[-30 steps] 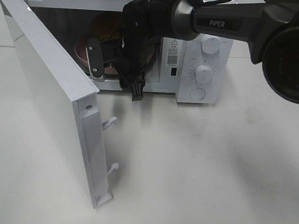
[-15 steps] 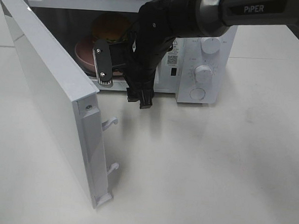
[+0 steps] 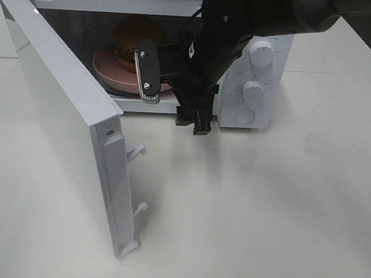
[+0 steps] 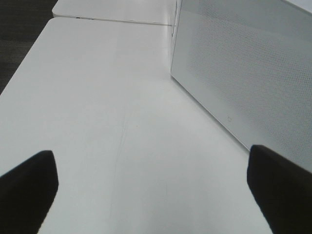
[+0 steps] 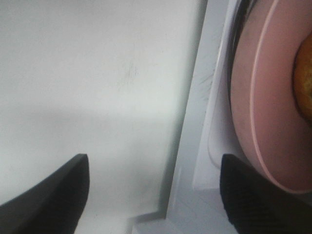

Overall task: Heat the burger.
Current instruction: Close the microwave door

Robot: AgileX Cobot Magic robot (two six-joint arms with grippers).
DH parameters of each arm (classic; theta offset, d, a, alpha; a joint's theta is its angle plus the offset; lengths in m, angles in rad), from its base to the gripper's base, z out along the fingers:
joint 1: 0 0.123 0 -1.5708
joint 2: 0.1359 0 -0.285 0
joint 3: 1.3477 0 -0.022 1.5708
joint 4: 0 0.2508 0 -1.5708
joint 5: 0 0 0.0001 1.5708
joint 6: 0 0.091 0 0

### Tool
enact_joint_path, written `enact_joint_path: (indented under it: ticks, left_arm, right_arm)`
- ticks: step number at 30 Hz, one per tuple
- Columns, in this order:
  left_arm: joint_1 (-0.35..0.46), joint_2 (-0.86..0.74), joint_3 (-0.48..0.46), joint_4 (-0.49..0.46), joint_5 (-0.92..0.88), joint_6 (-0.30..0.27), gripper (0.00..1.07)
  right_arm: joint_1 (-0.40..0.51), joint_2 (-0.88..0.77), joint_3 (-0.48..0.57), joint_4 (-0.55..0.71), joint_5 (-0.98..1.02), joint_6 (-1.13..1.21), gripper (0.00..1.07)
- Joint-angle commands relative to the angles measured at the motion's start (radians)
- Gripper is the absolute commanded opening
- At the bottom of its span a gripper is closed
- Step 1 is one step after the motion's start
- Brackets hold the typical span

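Note:
The burger (image 3: 138, 36), with a domed orange-brown bun, sits on the pink dish (image 3: 109, 68) inside the open microwave (image 3: 262, 118). My right gripper (image 3: 174, 97) hangs open and empty just outside the oven's front opening, turned sideways, one finger (image 3: 147, 72) in front of the dish rim. In the right wrist view the right gripper (image 5: 156, 195) straddles the oven's sill, with the pink dish (image 5: 268, 112) and a sliver of burger (image 5: 305, 87) beyond it. The left gripper (image 4: 153, 187) is open over bare table and is out of the exterior view.
The microwave door (image 3: 61, 119) stands swung wide toward the front left, its latch hooks (image 3: 137, 152) sticking out. Two knobs (image 3: 253, 91) sit on the control panel at the right. A white dotted microwave panel (image 4: 243, 68) rises beside the left gripper.
The right gripper has drawn back out of the oven and to the right, with its jaws wider. The dish and burger stay inside and now show more.

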Motion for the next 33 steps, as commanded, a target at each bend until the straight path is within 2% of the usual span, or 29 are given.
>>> enact_joint_path:
  ticks: [1,8,16,33]
  left_arm:
    - [0.001,-0.022,0.001,-0.007,-0.003,-0.001,0.98]
    - [0.001,-0.022,0.001,-0.007,-0.003,-0.001,0.98]
    - [0.001,-0.022,0.001,-0.007,-0.003,-0.001,0.98]
    - [0.001,-0.022,0.001,-0.007,-0.003,-0.001,0.98]
  right_arm:
    - [-0.006,-0.085,0.069,0.000,-0.011,0.016,0.73]
    - [-0.006,-0.187,0.157,0.001,-0.020,0.047,0.73]
    - [-0.006,-0.331,0.281,0.001,-0.035,0.196,0.73]
    - [-0.006,-0.693,0.610,0.000,0.026,0.896,0.72]
